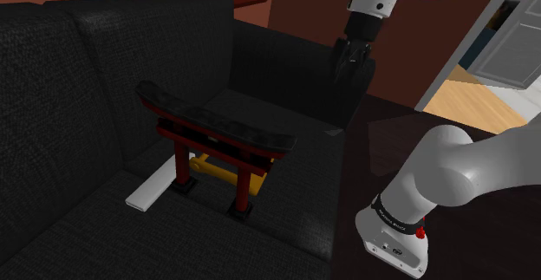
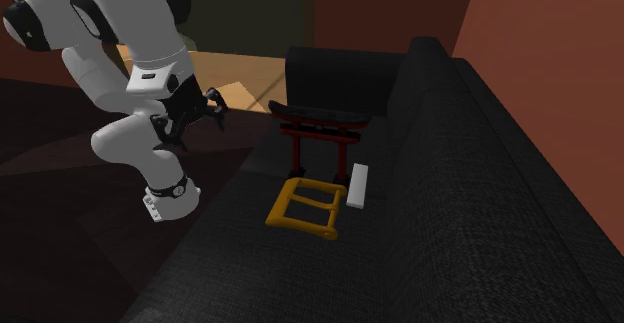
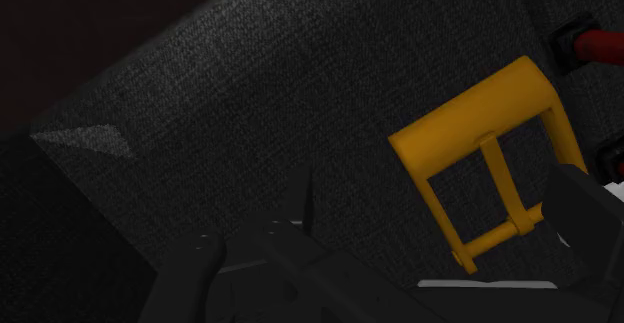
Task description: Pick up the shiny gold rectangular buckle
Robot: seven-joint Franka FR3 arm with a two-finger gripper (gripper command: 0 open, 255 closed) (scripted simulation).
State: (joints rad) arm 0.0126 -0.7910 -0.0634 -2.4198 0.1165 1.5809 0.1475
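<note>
The gold rectangular buckle [image 2: 303, 209] lies flat on the black sofa seat [image 2: 400, 261], just in front of a red torii gate model [image 2: 318, 131] with a black roof. In the shoulder view the buckle [image 1: 211, 167] peeks out behind the gate's legs [image 1: 180, 161]. My gripper [image 2: 210, 108] hangs open above the seat's edge, well short of the buckle and to its side. From the wrist, the buckle [image 3: 470, 113] lies ahead of the fingers and off toward one of them, with nothing between the fingers [image 3: 192, 266]. In the shoulder view the gripper [image 1: 351, 74] is in front of the sofa arm.
A white flat bar [image 2: 359, 185] lies on the seat beside the gate and the buckle. The sofa's backrest [image 1: 78, 70] and armrest [image 1: 277, 61] wall the seat in. Beyond the arm, an open doorway shows a wooden floor [image 1: 468, 105].
</note>
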